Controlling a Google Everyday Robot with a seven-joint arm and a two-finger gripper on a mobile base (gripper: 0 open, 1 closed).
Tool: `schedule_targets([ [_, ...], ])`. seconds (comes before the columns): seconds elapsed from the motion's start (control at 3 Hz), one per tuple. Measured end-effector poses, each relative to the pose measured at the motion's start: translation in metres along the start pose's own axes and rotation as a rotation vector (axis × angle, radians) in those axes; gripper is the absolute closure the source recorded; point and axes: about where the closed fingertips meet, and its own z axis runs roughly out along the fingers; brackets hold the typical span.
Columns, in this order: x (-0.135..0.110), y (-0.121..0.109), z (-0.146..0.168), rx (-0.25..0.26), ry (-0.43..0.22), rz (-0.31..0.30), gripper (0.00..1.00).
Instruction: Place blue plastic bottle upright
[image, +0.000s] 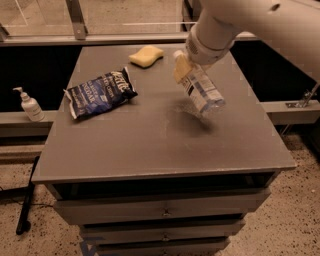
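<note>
The blue plastic bottle (204, 93), clear and ribbed with a pale blue-white label, hangs tilted above the grey table (150, 150), its base pointing down to the right and its white cap end up to the left. Its shadow lies on the tabletop just below it. My gripper (187, 70) comes down from the white arm at the top right and is shut on the bottle's upper part near the cap, holding it clear of the surface.
A dark blue snack bag (99, 93) lies on the left of the table. A yellow sponge (146, 55) lies at the back. A small white pump dispenser (29, 105) stands on the ledge to the left. Drawers sit below the tabletop.
</note>
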Motion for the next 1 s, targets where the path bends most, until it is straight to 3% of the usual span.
schedule_targets([
  [0.67, -0.009, 0.01, -0.037, -0.136, -0.334, -0.118, 1.0],
  [1.0, -0.03, 0.017, -0.051, -0.19, -0.525, -0.135, 1.0],
])
